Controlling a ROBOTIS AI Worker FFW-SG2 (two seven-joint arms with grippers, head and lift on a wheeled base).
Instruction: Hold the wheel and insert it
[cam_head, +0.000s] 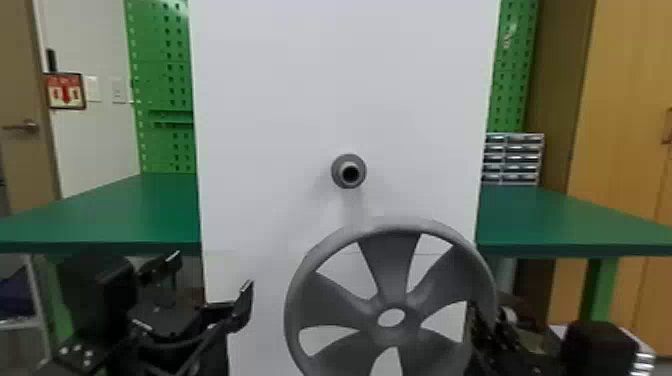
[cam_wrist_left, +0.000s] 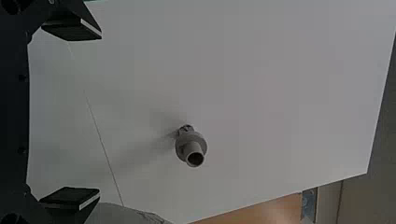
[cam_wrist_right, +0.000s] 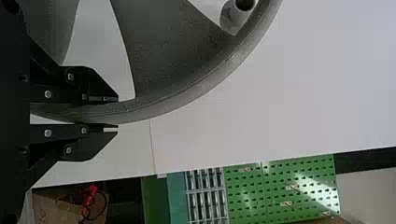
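You're losing the bottom of the wheel (cam_head: 391, 255) past the head view's lower edge; the right wrist view's top edge is clipping the peg (cam_wrist_right: 229, 19); the red sign (cam_head: 65, 91) is looking blurred.

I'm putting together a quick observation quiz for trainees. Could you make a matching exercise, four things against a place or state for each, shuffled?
Things:
1. wheel
2. left gripper
3. hollow peg
4. drawer unit

Place or state:
A. sticks out from the white panel
B. on the green table
C. rim between the right gripper's jaws
D. empty, jaws apart

Pairs: 1-C; 2-D; 3-A; 4-B
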